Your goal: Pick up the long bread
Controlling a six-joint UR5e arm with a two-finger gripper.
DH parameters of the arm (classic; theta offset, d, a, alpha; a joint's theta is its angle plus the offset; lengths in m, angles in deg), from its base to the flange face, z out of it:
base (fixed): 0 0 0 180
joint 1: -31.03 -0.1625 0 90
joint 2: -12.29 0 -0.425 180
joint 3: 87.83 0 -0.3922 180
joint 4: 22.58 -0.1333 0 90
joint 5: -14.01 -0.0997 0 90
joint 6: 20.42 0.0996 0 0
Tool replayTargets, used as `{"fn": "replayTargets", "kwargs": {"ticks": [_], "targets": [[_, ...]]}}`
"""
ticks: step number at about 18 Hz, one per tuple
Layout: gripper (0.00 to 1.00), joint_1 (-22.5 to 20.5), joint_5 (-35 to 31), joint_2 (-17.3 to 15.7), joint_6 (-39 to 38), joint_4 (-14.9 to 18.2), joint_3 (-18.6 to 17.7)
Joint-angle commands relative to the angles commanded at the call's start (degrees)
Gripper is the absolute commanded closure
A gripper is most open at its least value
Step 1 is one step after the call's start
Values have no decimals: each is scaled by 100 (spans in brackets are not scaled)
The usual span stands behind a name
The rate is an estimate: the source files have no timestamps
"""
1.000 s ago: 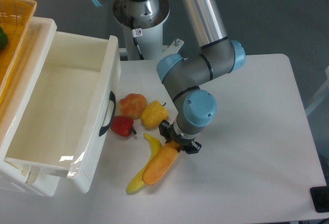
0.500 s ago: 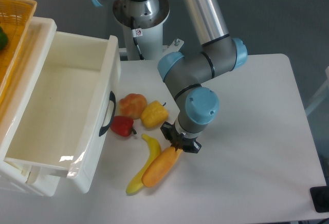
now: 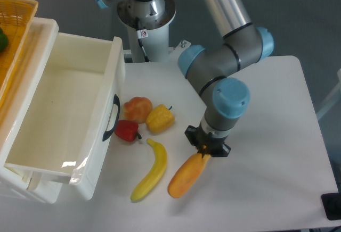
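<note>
- The long, smooth orange-yellow baguette-shaped toy loaf point(image 3: 187, 175) is seen lying aslant over the white bench point(image 3: 277, 136), its upper end tucked under the black two-finger gripper point(image 3: 206, 148) of the grey-and-blue arm.
- The fingers appear to be pinched on that upper end of the long bread; the contact itself is mostly hidden by the wrist, so the hold is judged from how the loaf hangs from the tool rather than seen directly.
- The loaf lies apart from the thin curved yellow banana point(image 3: 150, 170), which rests on the bench to the left of it.
- The step in hand is judged to be the grasp-and-lift: the bread is taken at one end, and whether its lower end is clear of the bench cannot be told.
- The next move is judged to call for a straight rise with the pinch held firm, since a long loaf gripped at one end may swing or slip out.
- Further left, a red toy pepper point(image 3: 126, 130), a yellow toy pepper point(image 3: 159, 118) and a round orange-pink bun-like item point(image 3: 138, 109) are grouped near the open white plastic drawer point(image 3: 58, 115); none need be touched.
- A small round sticker with a red mark point(image 3: 143, 33) is seen on the robot's base column; nothing on it can be read, and no brand or lettering is legible elsewhere.
</note>
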Motion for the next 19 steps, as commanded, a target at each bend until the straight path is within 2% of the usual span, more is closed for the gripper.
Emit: {"fn": "replayTargets", "kwargs": {"ticks": [4, 6, 9, 11, 13, 15, 19], "targets": [[100, -202, -175, -150, 755, 70, 70], [100, -325, -167, -150, 967, 228, 280], [100, -299, -316, -141, 1283, 640, 702], [100, -282, -474, -211, 1381, 755, 835], [100, -282, -518, -290, 1390, 957, 844], [100, -273, -886, -352, 1451, 1186, 844], [100, -194, -993, -352, 1442, 1204, 809]]}}
